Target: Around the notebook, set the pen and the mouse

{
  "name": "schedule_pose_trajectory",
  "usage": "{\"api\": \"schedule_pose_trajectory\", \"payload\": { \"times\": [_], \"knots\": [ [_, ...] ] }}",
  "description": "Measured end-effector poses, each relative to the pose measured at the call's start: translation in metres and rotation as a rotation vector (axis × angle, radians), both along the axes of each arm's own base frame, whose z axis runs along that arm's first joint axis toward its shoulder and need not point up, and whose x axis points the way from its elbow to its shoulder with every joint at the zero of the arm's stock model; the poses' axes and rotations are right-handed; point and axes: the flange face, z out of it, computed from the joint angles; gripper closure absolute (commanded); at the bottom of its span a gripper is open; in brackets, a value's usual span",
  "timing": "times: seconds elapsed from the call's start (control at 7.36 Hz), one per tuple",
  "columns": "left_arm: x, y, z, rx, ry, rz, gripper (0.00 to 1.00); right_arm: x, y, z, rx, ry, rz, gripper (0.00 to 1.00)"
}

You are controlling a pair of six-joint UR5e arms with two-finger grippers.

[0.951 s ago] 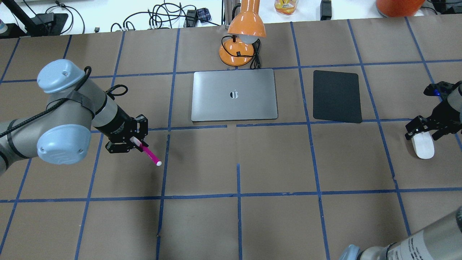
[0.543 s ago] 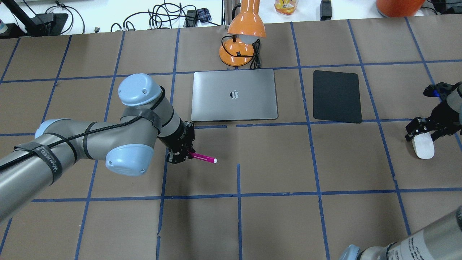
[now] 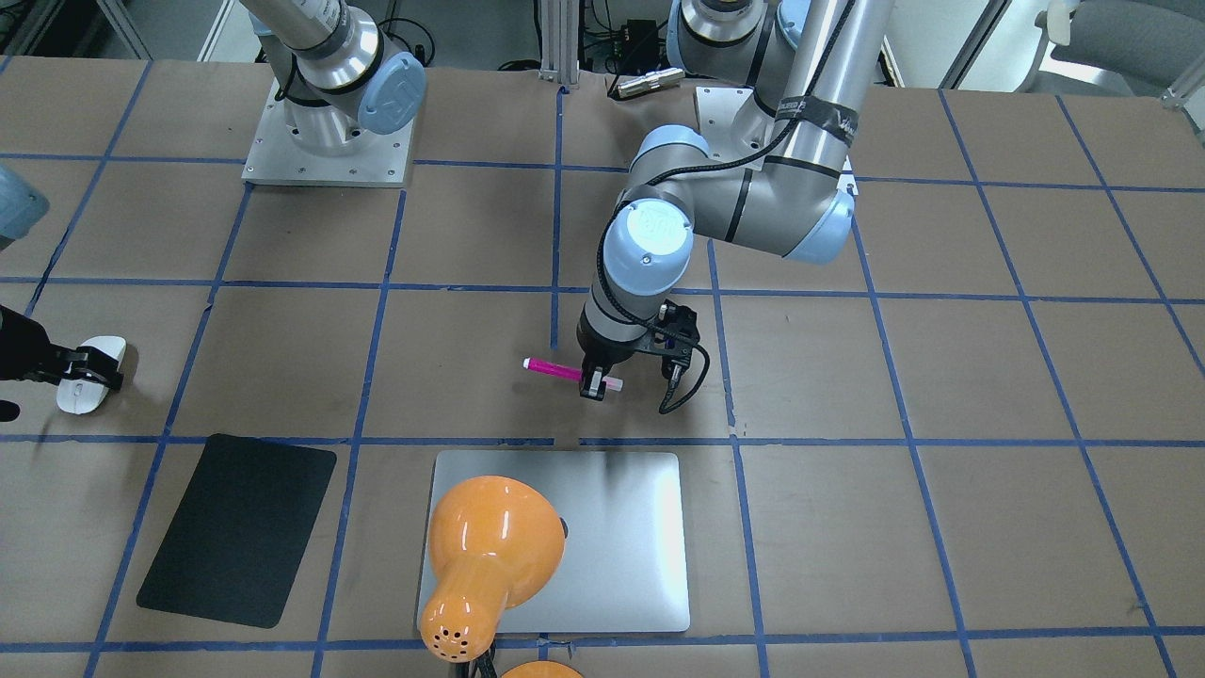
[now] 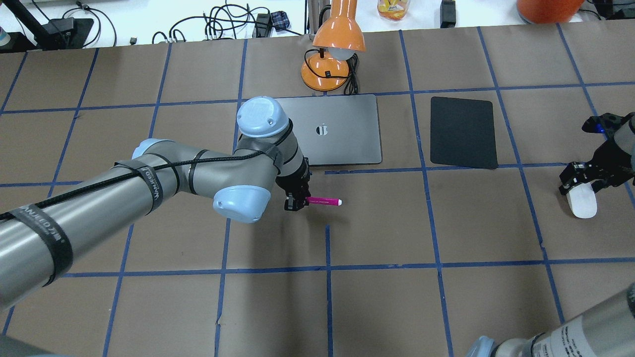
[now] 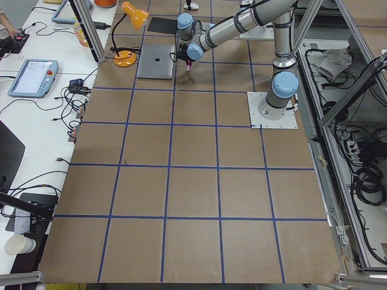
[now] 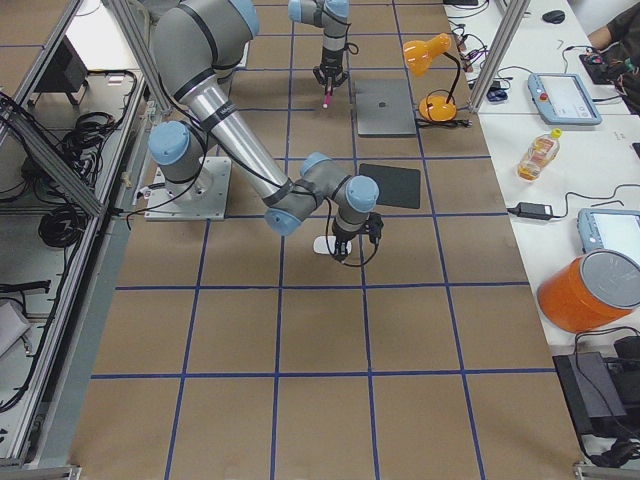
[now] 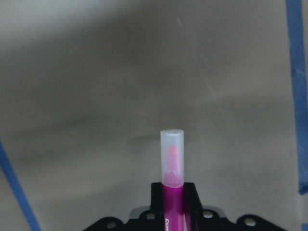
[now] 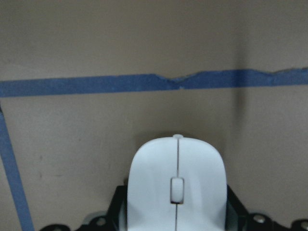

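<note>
Jaws of the left gripper (image 4: 296, 202) are clamped on the pen (image 4: 325, 201), held level near the notebook (image 4: 342, 134) and its robot-side edge, which I judge to be the placing step. The right gripper (image 4: 579, 181) pinches the mouse (image 4: 581, 203), well apart from the notebook. Next, the pen needs lowering flat and then letting go.

Matt brushed-metal notebook (image 4: 347, 141), smooth plastic mouse (image 8: 177, 187), translucent-capped pen (image 7: 172, 154), glossy lamp (image 4: 340, 32), seemingly paper-covered table (image 4: 377, 223).
</note>
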Motion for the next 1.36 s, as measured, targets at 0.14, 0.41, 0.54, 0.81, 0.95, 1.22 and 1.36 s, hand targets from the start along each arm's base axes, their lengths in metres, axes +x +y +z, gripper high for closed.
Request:
{"api": "schedule_pose_trajectory", "payload": {
  "times": [0.14,0.41,0.54,0.81,0.95,1.22,1.36],
  "knots": [
    [-0.012,-0.006,-0.007,0.011,-0.009,0.003,0.9,0.0,0.0,0.0,0.003,0.004,0.0,0.44],
    [-0.02,-0.007,-0.015,0.027,-0.021,-0.003,0.0,-0.001,0.0,0.003,0.004,0.014,0.001,0.43],
    [-0.019,-0.008,-0.014,0.021,-0.033,-0.005,0.0,-0.002,0.0,0.008,0.006,0.029,0.004,0.42],
    [-0.011,-0.013,0.006,-0.003,-0.057,-0.072,0.07,-0.002,-0.006,0.019,0.01,0.075,-0.018,0.41],
    [-0.002,-0.016,0.026,-0.008,-0.064,-0.144,0.06,0.002,-0.013,0.028,0.001,0.093,-0.024,0.4],
    [0.029,-0.019,0.086,-0.006,-0.059,-0.411,0.06,0.023,-0.034,0.047,-0.031,0.123,-0.037,0.37],
    [0.045,-0.016,0.122,-0.006,-0.044,-0.582,0.06,0.042,-0.048,0.053,-0.048,0.131,-0.057,0.36]
  ]
}}
